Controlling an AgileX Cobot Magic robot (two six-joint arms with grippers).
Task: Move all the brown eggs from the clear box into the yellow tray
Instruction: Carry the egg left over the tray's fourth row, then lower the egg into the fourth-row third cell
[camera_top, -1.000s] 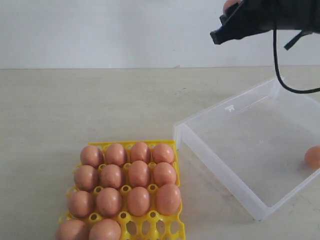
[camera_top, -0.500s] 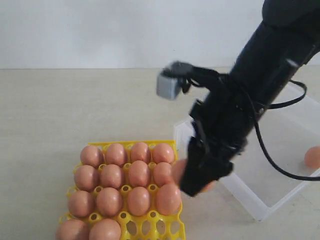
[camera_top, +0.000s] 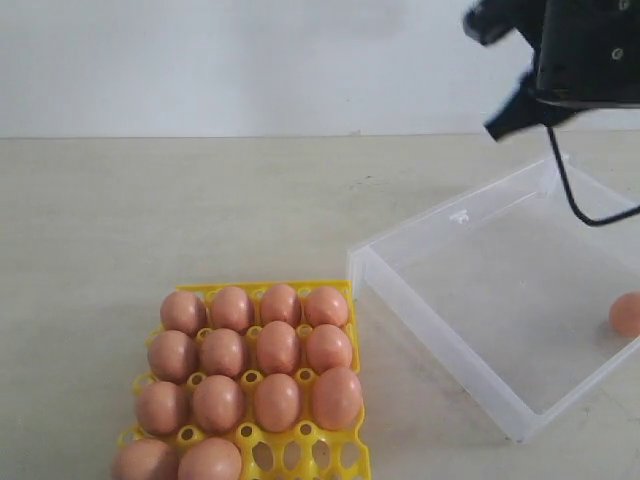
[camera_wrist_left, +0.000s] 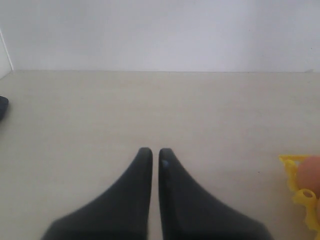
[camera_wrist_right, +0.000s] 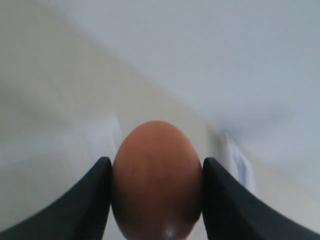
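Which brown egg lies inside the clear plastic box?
The lone reddish-brown egg at the exterior view's right edge; others sit in the yellow lattice tray, one in the right claw.

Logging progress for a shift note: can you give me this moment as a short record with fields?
yellow tray: fourteen brown eggs visible, two cups empty
clear box: one loose egg inside
right gripper: shut on held egg, lifted
left gripper: shut, empty, above table
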